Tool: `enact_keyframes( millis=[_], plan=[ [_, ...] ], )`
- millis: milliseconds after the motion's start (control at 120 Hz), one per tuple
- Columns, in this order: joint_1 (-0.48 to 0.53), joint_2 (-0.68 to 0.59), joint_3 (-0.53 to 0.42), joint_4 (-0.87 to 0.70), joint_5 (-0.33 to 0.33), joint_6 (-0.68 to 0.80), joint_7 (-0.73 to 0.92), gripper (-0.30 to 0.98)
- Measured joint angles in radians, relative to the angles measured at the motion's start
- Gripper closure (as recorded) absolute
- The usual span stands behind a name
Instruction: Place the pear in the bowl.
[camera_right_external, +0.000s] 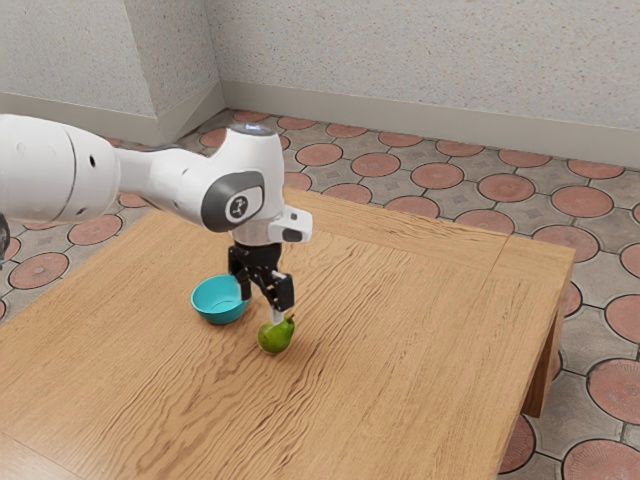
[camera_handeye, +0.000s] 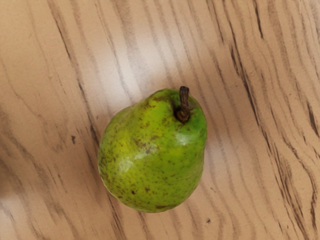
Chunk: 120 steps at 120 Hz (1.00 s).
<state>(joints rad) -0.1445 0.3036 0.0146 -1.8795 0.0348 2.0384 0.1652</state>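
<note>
My gripper (camera_right_external: 262, 306) is in the exterior view with its two fingers apart, open, just above the pear (camera_right_external: 275, 337). One fingertip overlaps the pear's top in that view; whether it touches cannot be told. The green pear rests on the wooden table. In the wrist view the pear (camera_handeye: 152, 155) lies under my hand, its dark stem showing. A turquoise bowl (camera_right_external: 219, 316) stands on the table close to the pear, toward the exterior view's left, partly behind the gripper. The inside of the bowl is partly hidden.
The wooden table (camera_right_external: 400, 330) extends around the pear and bowl, with its far edge and corner toward the exterior view's right. My arm reaches in over the table from the exterior view's left. Tiled floor and a pale wall lie beyond.
</note>
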Motion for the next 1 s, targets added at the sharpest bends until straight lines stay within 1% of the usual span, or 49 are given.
enact_keyframes(
  millis=[100,467,667,933,1000],
  plan=[
    [0.002,0.042,-0.003,0.019,-0.001,0.012,0.011,0.0],
    [0.006,0.13,-0.001,0.032,-0.016,0.04,0.041,0.0],
    [0.007,0.182,-0.001,0.078,-0.021,0.054,0.056,0.0],
    [0.006,0.205,-0.003,0.081,-0.024,0.062,0.074,0.0],
    [0.007,0.207,-0.003,0.081,-0.024,0.063,0.077,0.03]
  ],
)
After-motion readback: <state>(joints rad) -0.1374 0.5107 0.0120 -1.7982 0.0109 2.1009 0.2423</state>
